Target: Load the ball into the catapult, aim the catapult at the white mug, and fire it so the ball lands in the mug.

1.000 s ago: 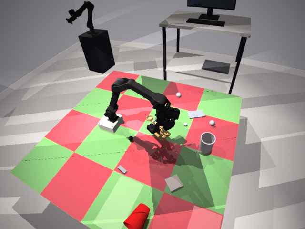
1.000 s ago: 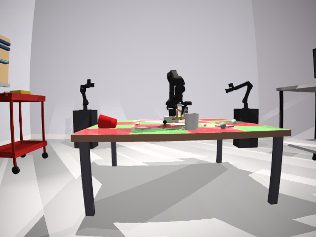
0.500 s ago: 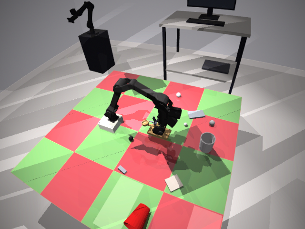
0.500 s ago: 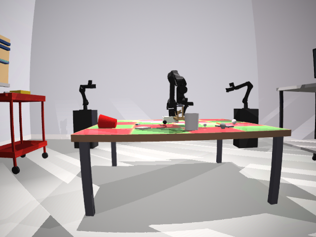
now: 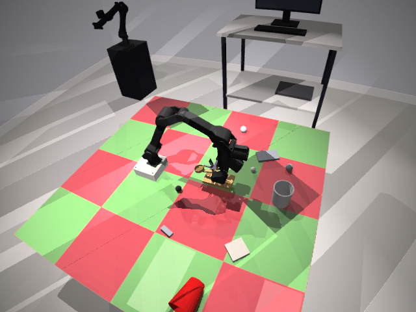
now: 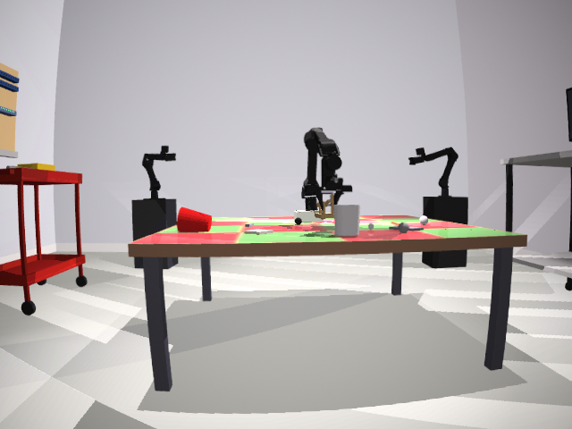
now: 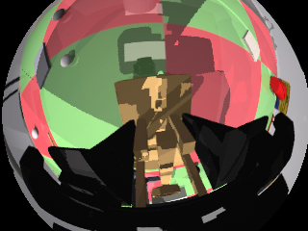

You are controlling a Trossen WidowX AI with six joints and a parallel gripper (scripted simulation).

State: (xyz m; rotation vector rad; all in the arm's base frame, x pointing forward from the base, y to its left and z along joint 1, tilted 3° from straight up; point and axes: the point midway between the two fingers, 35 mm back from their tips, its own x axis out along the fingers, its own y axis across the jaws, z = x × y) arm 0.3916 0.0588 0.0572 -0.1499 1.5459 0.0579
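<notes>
The wooden catapult [image 5: 229,182] [image 6: 325,215] [image 7: 126,91] is held a little above the table, its arm's cup [image 5: 199,168] toward the robot's base. No ball shows in the cup. My gripper [image 5: 214,170] [image 6: 328,202] [image 7: 158,121] points down and is shut on the catapult's frame, one finger on each side. The white mug [image 5: 281,196] [image 6: 347,220] stands upright, beyond the catapult from the base. Small balls lie on the table: white [image 5: 243,129] [image 6: 424,220] [image 7: 35,132], light grey [image 5: 253,169] [image 6: 371,226] [image 7: 66,60], dark grey [image 5: 289,168] [image 6: 403,227] and black [image 5: 178,188] [image 6: 298,221].
A grey slab [image 5: 267,155] [image 7: 42,65] lies near the grey balls. A pale tile [image 5: 236,249] [image 7: 251,44], a small grey block [image 5: 166,231] and a tipped red cup [image 5: 187,295] [image 6: 194,220] [image 7: 278,89] lie on the other side. The table edge [image 6: 277,248] is beyond the mug.
</notes>
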